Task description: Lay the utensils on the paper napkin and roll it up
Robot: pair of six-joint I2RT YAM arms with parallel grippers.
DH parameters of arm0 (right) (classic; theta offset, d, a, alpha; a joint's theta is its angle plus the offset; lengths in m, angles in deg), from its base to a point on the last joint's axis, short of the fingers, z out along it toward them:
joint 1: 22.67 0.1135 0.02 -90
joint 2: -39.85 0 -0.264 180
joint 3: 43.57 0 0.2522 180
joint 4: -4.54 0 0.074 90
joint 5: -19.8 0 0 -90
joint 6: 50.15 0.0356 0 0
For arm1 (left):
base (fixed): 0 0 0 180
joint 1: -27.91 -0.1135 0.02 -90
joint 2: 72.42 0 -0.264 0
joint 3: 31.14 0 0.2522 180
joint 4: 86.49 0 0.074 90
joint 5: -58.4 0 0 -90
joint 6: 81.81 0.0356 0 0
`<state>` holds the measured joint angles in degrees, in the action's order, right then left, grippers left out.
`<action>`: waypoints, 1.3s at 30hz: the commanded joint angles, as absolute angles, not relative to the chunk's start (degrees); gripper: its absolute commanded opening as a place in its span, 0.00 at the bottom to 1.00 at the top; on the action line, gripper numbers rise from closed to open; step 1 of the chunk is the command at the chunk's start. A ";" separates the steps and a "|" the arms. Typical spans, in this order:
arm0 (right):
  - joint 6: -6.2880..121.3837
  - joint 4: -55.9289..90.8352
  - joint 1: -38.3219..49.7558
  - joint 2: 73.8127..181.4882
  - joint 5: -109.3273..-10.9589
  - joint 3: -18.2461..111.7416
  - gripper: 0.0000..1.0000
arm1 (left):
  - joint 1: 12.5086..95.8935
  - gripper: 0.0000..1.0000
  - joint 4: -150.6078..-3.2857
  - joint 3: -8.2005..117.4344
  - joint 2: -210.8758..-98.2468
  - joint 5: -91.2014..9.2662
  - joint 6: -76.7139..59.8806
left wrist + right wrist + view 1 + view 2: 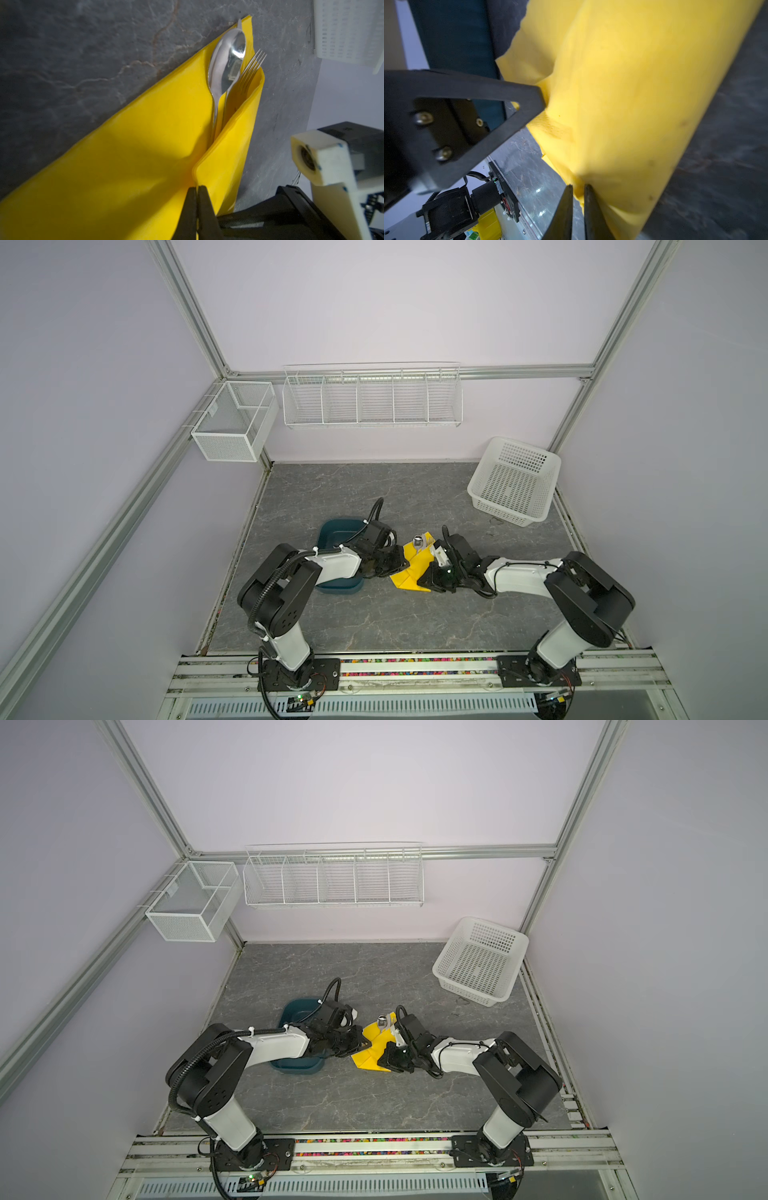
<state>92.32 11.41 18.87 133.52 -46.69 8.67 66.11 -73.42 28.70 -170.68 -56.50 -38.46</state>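
Paper napkin (412, 568) (375, 1049): bright yellow, a bit below the middle of both top views, on the gray table (374, 614), right between the two arms. Partly folded, with one flap bent up and over like a pocket in the left wrist view (145, 155).
Utensils (419, 541): shiny silver, tucked in the fold, sticking out at the napkin's far end, just above the yellow in both top views.
Spoon (228, 62): bowl out in the open, handle hidden under the flap.
Fork (251, 63): just beside the spoon, prongs peeking past the flap's edge.
Thin silver tip behind the spoon: too little showing to tell what.
Left gripper (397, 564) (197, 189): at the napkin's left side in the top views, jaws pressed tight together, pinching the end of the bent-up flap.
Right gripper (424, 578) (578, 188): at the napkin's lower right corner in the top views, jaws almost together, pinching a bit of yellow paper in the small gap.
Tray (332, 531): dark teal, left of the napkin, partly under the left arm.
Basket (513, 481): white with holes, at the right of the table, well apart from the napkin.
Wire rack (372, 398) and mesh box (232, 423): white, up on the back and left walls.
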 commanded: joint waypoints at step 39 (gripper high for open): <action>86.23 18.24 18.80 133.82 -48.15 12.65 0.16 | 67.91 0.00 -73.43 25.86 -168.32 -53.83 -38.99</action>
<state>85.52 19.32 18.96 132.38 -48.28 12.50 67.83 -74.07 25.47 -169.39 -54.36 -39.53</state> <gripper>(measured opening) 0.163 0.047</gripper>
